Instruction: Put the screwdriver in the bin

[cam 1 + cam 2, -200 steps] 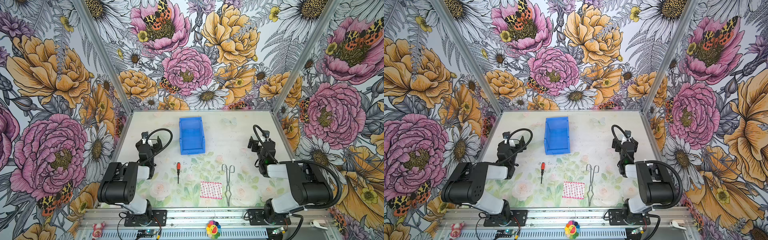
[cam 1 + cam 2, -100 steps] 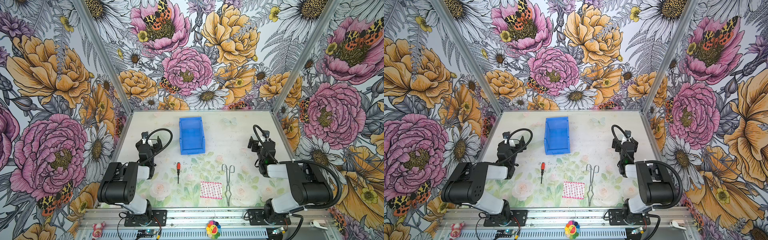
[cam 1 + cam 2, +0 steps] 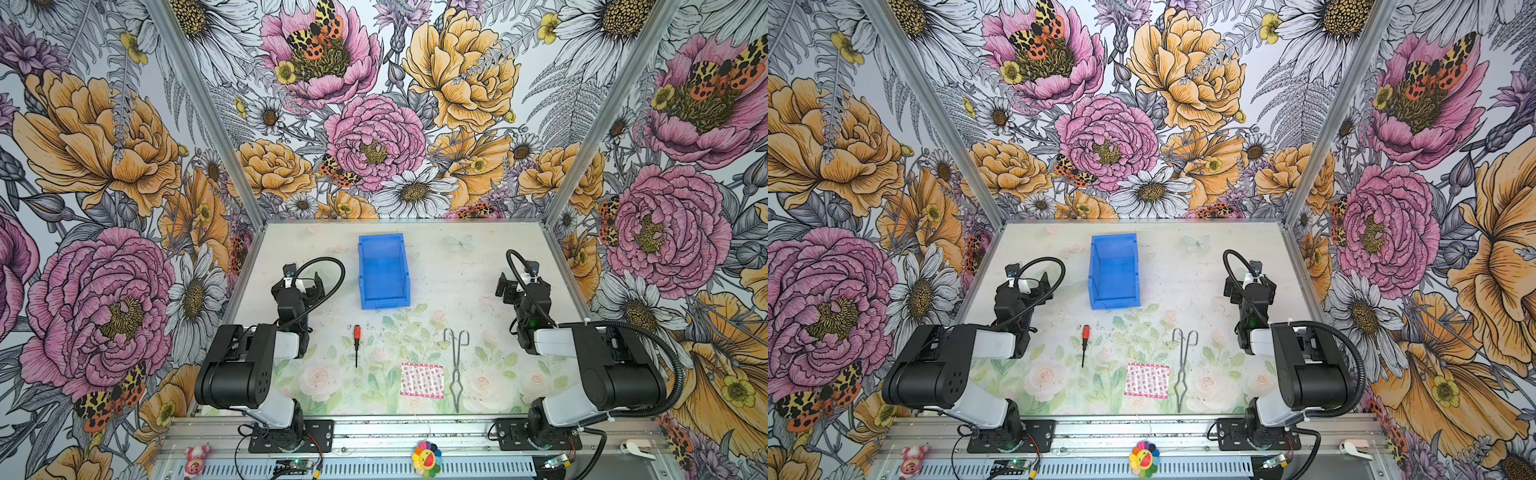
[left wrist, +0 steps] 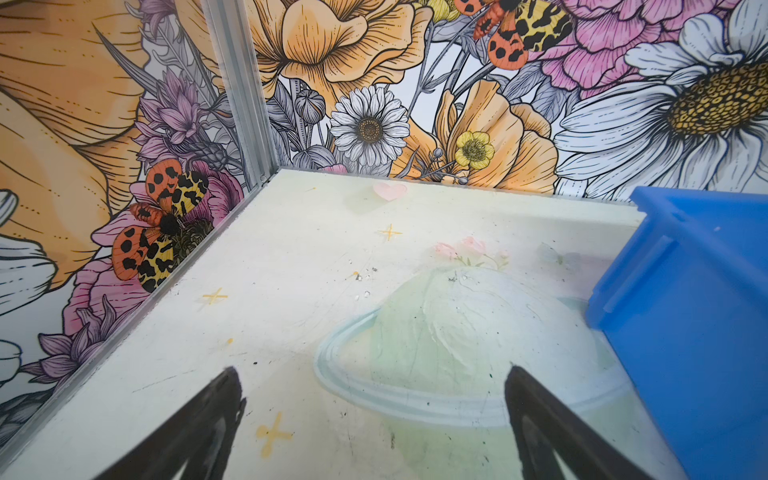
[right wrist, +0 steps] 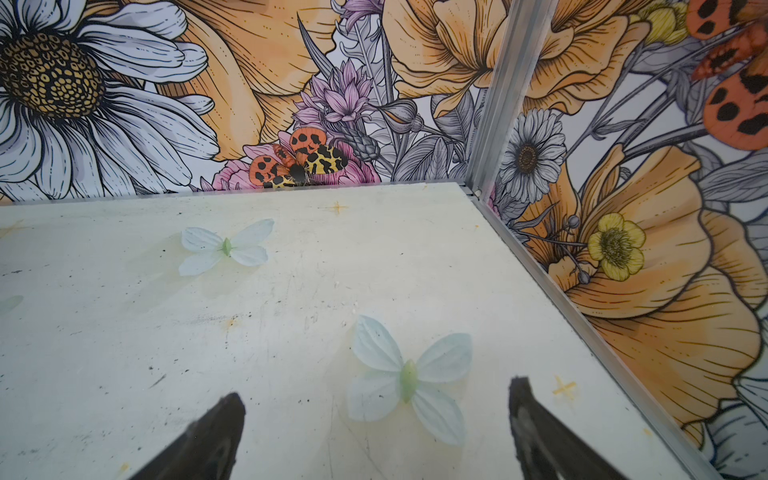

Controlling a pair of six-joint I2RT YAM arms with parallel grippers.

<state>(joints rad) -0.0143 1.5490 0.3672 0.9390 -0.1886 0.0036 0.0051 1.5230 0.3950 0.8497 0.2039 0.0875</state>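
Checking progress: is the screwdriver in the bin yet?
Out. The screwdriver lies flat on the table, apart from the empty bin.

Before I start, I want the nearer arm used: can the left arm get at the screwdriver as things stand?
Probably yes. The screwdriver lies alone in the open near that arm, nothing on or against it, and the left pincer is open and empty. The bin stands farther back.
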